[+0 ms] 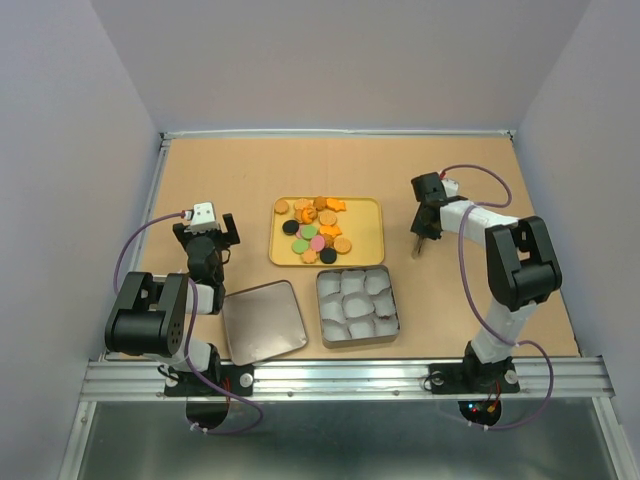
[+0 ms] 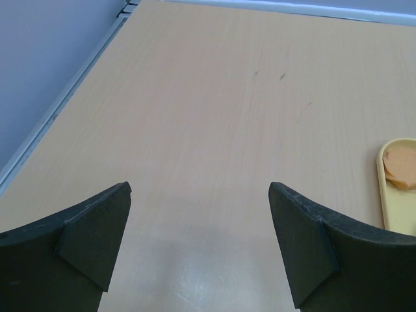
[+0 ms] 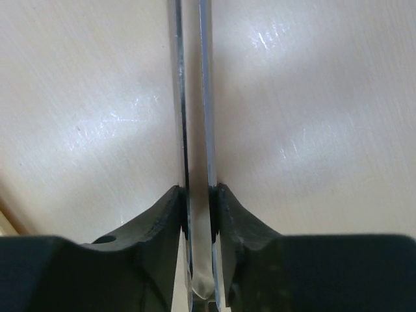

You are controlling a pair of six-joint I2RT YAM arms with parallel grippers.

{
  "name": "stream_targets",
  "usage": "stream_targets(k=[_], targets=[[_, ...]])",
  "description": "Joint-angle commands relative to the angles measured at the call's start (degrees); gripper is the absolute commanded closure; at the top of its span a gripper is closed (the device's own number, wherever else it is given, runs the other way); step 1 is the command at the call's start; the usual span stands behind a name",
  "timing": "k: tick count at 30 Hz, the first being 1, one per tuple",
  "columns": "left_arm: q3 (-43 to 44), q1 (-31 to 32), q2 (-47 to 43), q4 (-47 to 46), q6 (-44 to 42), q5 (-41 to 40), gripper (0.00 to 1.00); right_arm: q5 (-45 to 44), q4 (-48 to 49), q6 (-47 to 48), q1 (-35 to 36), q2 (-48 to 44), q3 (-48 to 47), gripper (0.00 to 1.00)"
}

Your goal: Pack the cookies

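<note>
The cookies (image 1: pixel 317 228) are small tan-orange, pink, green and black discs with a few orange star shapes, piled in a yellow tray (image 1: pixel 372 240) at mid-table. One tan cookie (image 2: pixel 403 166) and the tray's rim (image 2: pixel 383 195) show at the right edge of the left wrist view. My left gripper (image 1: pixel 212 232) is open and empty over bare table, left of the tray; its jaws stand wide apart (image 2: pixel 200 190). My right gripper (image 1: pixel 425 232) is right of the tray, shut on metal tongs (image 3: pixel 184 97) that lie flat on the table (image 1: pixel 418 250).
A square metal tin (image 1: pixel 393 322) holding several white paper cups (image 1: pixel 356 300) sits in front of the tray. Its flat lid (image 1: pixel 263 320) lies to the tin's left, near my left arm's base. Walls enclose the table at the back and sides.
</note>
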State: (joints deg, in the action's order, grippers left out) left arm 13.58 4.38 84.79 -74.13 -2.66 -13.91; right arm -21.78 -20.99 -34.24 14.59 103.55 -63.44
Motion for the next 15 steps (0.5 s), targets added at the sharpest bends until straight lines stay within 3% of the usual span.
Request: stream_targets(k=[1,10,15], targets=[[0.13,-0.16,-1.3,-14.82,-0.95,-0.24,0.01,2.0,1.31,3.91,-0.35,-3.52,-1.33,0.72],[0.13,-0.25,-1.3,-14.82,-0.95,-0.24,0.01,13.32,-3.26,7.43,1.49,-15.47,-4.41,0.74],[0.13,-0.16,-1.3,-14.82,-0.95,-0.24,0.01,31.25,-3.26,8.66,7.19,-21.36,-3.97,0.74]])
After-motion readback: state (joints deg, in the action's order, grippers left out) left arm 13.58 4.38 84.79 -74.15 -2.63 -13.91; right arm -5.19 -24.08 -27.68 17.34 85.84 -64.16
